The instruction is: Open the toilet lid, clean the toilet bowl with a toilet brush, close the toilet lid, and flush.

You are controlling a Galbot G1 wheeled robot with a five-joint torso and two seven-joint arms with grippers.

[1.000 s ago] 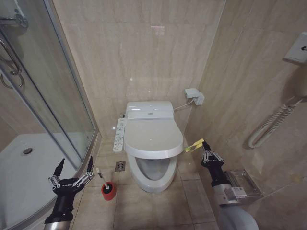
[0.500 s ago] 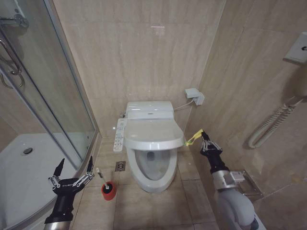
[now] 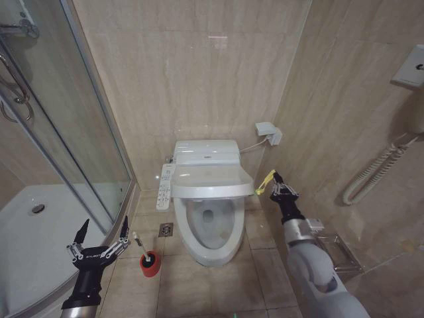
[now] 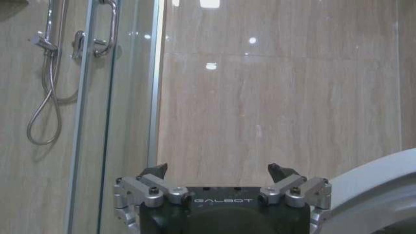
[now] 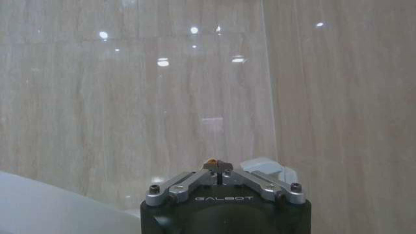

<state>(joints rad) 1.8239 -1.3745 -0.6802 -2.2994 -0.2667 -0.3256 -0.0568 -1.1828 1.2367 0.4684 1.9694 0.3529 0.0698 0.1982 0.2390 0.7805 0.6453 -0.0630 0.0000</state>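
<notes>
Head view: toilet lid (image 3: 212,180) higher than second ago, now near half-raised, toilet bowl (image 3: 211,228) more exposed; opening step underway, not finished. Right gripper (image 3: 273,187) clamped on yellow-green strap (image 3: 265,181) at lid edge. Left gripper (image 3: 101,240) parked low, fingers spread, beside toilet brush (image 3: 141,246) in red holder (image 3: 150,263).

Left wrist view: left fingers apart, shower glass (image 4: 97,97) ahead; lid edge cut off.

Right wrist view: fingers together; strap mostly hidden.
</notes>
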